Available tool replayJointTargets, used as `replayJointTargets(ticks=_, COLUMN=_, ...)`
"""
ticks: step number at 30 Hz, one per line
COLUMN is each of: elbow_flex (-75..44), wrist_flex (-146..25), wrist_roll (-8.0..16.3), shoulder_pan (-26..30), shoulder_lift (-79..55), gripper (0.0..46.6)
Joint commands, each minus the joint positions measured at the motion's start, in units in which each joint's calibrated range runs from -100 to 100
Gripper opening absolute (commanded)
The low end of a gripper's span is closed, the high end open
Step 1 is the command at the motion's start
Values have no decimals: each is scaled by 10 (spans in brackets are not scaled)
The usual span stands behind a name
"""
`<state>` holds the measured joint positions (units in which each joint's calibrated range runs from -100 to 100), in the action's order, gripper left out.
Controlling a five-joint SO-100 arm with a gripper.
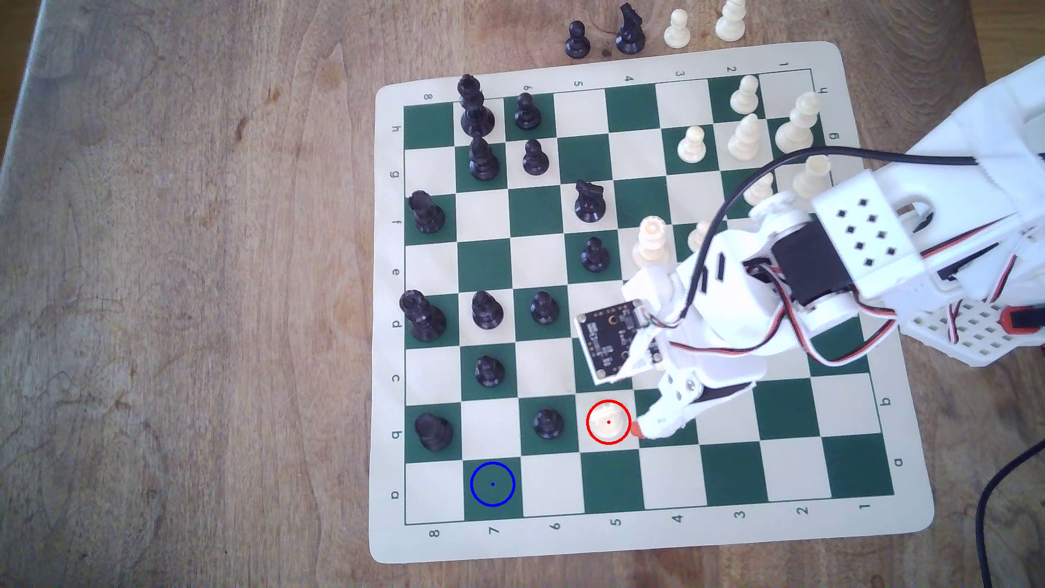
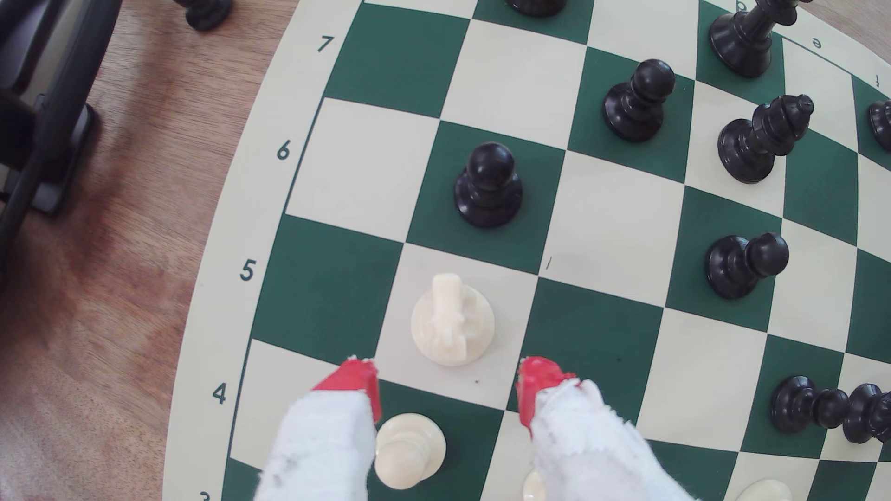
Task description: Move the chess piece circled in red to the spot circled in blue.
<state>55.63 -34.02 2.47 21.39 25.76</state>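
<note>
**Q:** What's on your exterior feed, scanning from its left?

**A:** I see the blue-ringed spot (image 1: 492,484), a bare dark green square on the bottom row. Further right there's a black pawn (image 1: 547,423), then the cream knight (image 1: 608,421) upright in its red ring, on a cream square one row up.

**Q:** And the gripper?

**A:** My gripper (image 1: 644,428) sits just right of the knight, not touching. On the wrist cam the red fingertips (image 2: 359,378) are spread apart, nothing held, knight (image 2: 452,320) just ahead.

Gripper (image 2: 448,385) low (jaws apart)
</note>
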Motion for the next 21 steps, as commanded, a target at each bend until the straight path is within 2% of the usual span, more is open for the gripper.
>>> replayJointTargets(ticks=1, elbow_flex=-58, wrist_flex=16, wrist_roll=2, shoulder_pan=3, shoulder_lift=-26, gripper=151)
replayJointTargets(ticks=10, elbow_flex=-75, wrist_flex=49, wrist_roll=3, shoulder_pan=2, shoulder_lift=-79, gripper=141)
replayJointTargets(ticks=14, elbow_flex=-82, wrist_flex=59, wrist_roll=9, shoulder_pan=7, shoulder_lift=-86, gripper=134)
replayJointTargets(ticks=17, elbow_flex=-89, wrist_flex=66, wrist_roll=14, shoulder_pan=11, shoulder_lift=-96, gripper=111)
replayJointTargets(ticks=21, elbow_flex=-91, wrist_flex=66, wrist_roll=16, shoulder_pan=16, shoulder_lift=-98, gripper=112)
